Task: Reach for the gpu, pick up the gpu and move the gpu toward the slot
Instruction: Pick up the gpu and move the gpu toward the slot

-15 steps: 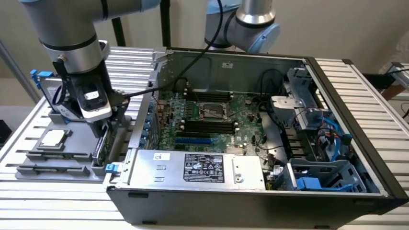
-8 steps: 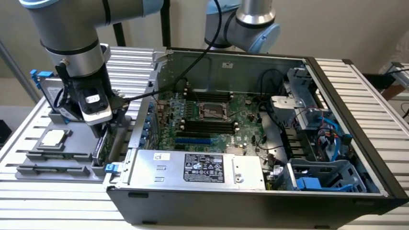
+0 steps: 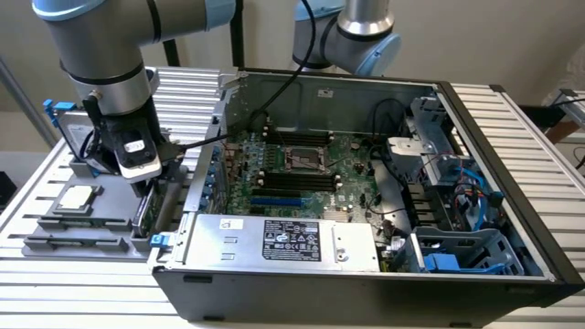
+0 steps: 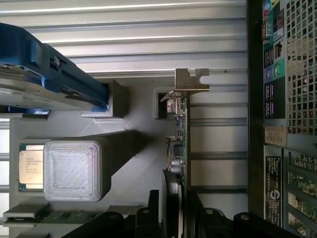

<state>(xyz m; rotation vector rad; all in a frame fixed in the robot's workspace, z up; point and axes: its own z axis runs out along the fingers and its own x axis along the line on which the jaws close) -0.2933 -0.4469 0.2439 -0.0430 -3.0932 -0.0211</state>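
Claw (image 4: 173, 206): 1, at gpu (image 4: 182, 124) | gpu: 1 (upright in holder (image 4: 138, 171))

Gpu (image 4: 183, 139) apparently green, bracket (image 4: 190, 82) silver; hard drive frame (image 4: 49, 69) blue.

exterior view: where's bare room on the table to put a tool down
The ribbed metal table is bare at the exterior view's lower left, below the grey holder tray and beside the black computer case. The tray is crowded: square silver chip, upright green circuit-board card, arm above.
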